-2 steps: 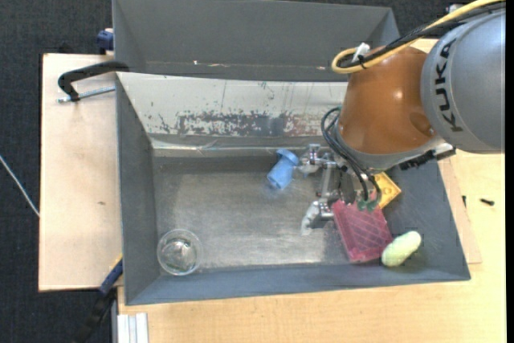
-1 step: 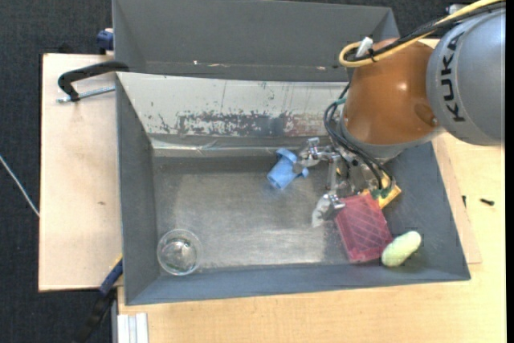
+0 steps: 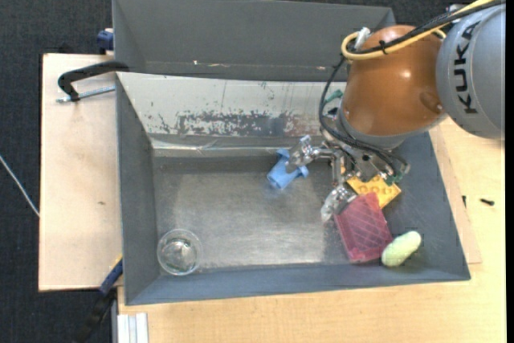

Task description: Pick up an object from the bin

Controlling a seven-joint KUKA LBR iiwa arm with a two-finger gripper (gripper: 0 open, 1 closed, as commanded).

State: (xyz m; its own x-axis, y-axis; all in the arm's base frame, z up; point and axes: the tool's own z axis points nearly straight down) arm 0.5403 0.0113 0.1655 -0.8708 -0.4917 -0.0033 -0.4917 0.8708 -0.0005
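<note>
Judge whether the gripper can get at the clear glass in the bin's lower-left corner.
Probably yes: the glass stands alone, nothing over it, though the corner walls may crowd the jaws.

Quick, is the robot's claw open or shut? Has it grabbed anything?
Gripper: open, holding nothing. A small blue thing lies just beside it, not between its fingers.

One camera sits above the bin (image 3: 241, 229), looking down and tilted somewhat, so the bin's far wall shows its inner face. It stands far enough for the whole bin to fit; the arm (image 3: 482, 68) enters over the bin's right rim.
</note>
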